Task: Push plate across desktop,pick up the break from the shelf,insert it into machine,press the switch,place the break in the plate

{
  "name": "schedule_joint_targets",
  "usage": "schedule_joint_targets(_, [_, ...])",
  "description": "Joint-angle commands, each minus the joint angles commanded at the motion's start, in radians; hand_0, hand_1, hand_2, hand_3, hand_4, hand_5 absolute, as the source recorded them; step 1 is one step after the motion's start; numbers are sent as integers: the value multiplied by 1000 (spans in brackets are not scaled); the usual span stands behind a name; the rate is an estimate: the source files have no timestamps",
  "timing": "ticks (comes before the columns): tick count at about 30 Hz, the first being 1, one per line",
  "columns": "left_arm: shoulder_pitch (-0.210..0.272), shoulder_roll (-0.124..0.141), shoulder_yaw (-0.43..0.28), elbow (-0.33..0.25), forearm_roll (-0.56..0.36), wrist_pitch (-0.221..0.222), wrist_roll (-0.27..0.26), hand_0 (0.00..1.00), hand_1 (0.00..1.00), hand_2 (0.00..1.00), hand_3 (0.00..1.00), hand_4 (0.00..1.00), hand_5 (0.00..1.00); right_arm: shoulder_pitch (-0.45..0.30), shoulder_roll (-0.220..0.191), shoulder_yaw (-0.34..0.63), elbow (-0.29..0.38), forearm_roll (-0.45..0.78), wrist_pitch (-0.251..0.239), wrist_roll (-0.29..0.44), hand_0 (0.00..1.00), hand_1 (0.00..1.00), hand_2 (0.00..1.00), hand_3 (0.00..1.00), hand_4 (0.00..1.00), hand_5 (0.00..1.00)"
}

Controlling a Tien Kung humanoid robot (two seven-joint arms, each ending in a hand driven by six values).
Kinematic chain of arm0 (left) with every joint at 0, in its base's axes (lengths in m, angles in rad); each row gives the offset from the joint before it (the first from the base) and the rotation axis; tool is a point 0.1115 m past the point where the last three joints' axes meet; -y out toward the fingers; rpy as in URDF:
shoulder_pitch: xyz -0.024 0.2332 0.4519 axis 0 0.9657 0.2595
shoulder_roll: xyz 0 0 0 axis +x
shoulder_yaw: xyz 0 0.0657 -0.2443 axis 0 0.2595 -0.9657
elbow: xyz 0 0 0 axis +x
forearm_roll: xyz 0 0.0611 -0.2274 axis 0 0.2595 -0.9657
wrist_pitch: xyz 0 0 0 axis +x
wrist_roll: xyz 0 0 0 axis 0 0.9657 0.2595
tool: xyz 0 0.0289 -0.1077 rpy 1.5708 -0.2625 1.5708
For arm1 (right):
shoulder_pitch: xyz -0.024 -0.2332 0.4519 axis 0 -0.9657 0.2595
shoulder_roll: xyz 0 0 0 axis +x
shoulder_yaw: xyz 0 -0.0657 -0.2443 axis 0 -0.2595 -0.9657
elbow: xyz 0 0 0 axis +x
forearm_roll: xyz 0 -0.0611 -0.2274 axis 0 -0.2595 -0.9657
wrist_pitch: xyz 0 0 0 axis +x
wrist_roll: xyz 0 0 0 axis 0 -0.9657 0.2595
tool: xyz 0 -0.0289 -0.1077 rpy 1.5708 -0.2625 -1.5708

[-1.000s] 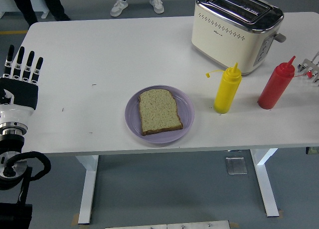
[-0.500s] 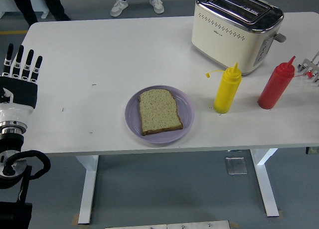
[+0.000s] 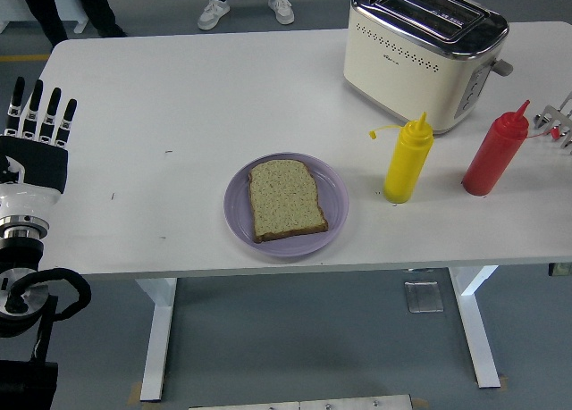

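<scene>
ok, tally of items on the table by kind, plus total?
Toaster: 1
Plate: 1
Bread slice: 1, lying on the plate
Squeeze bottles: 2, yellow and red
Metal rack: 1, at the right edge
Total: 6

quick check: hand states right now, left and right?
Left hand: open, fingers straight and spread apart, holding nothing, at the table's left edge.
Right hand: out of view; cannot tell.
</scene>
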Motion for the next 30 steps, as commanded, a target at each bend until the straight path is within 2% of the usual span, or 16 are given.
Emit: schedule_joint_targets(30, [1, 1, 2, 0, -2, 5, -1, 792, 805, 831, 760, 620, 998, -5, -2, 3, -2, 7, 2, -1, 771, 755, 743, 747, 446, 474])
